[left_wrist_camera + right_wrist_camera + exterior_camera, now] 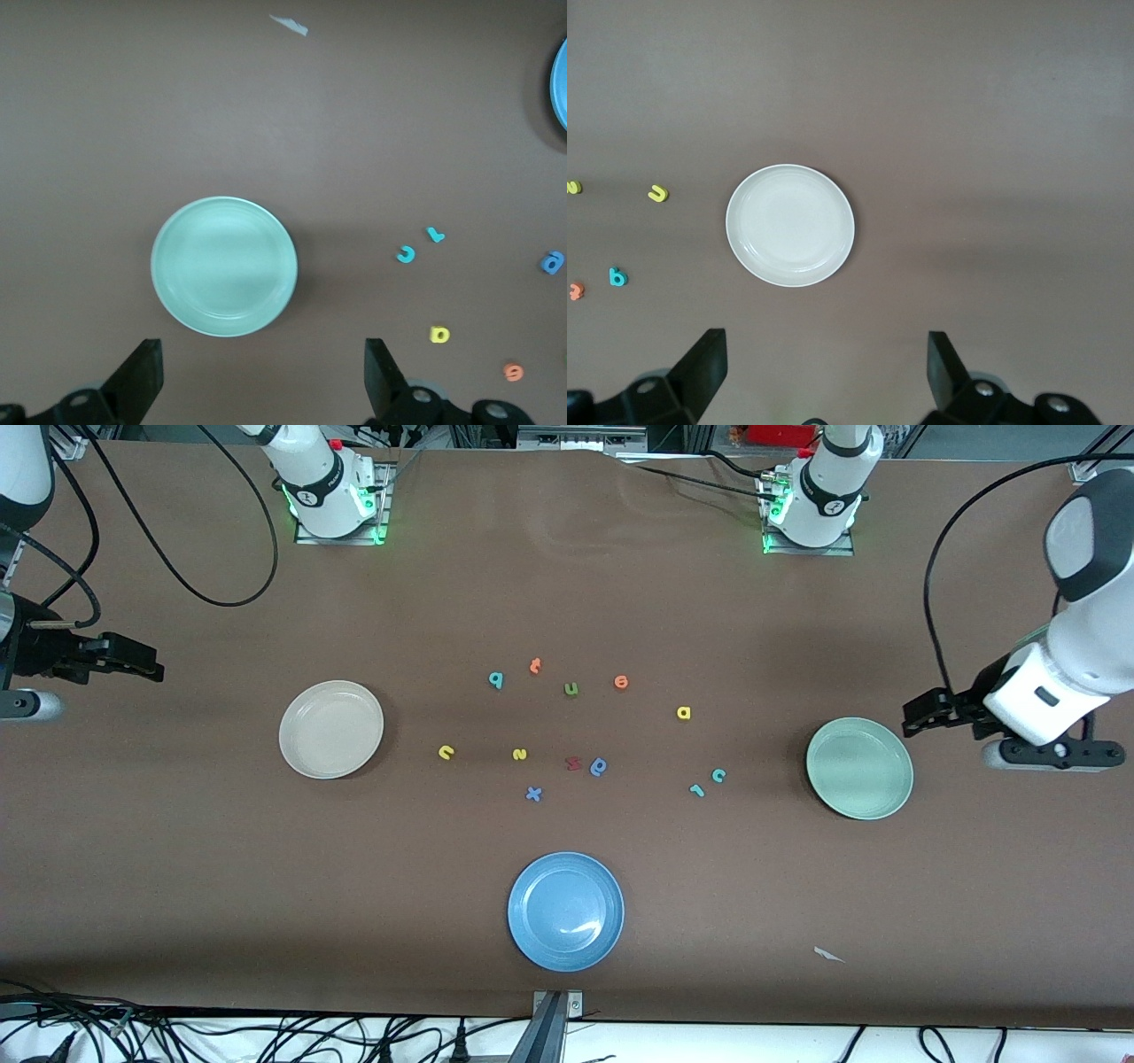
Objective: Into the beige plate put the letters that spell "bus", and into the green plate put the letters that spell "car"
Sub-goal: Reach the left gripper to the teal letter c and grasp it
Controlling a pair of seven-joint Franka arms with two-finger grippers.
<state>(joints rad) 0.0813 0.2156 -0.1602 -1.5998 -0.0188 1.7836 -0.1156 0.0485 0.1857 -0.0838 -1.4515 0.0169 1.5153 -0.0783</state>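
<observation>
The beige plate (330,729) (790,225) lies empty toward the right arm's end, and the green plate (859,768) (224,266) lies empty toward the left arm's end. Between them on the table lie the teal b (496,680) (617,277), yellow u (446,752) (657,193), yellow s (520,755), teal c (718,775) (406,255), teal r (697,789) (435,235) and yellow a (683,712) (439,335). My left gripper (911,717) (261,376) hangs open over bare table beside the green plate. My right gripper (152,668) (826,372) hangs open over bare table beside the beige plate. Neither holds anything.
A blue plate (565,911) sits empty near the table's front edge. Other letters lie among the task's: orange t (535,665), olive u (571,688), orange e (621,682), red letter (573,763), blue rounded letter (600,766), blue x (533,794). A white scrap (828,955) lies nearer the camera than the green plate.
</observation>
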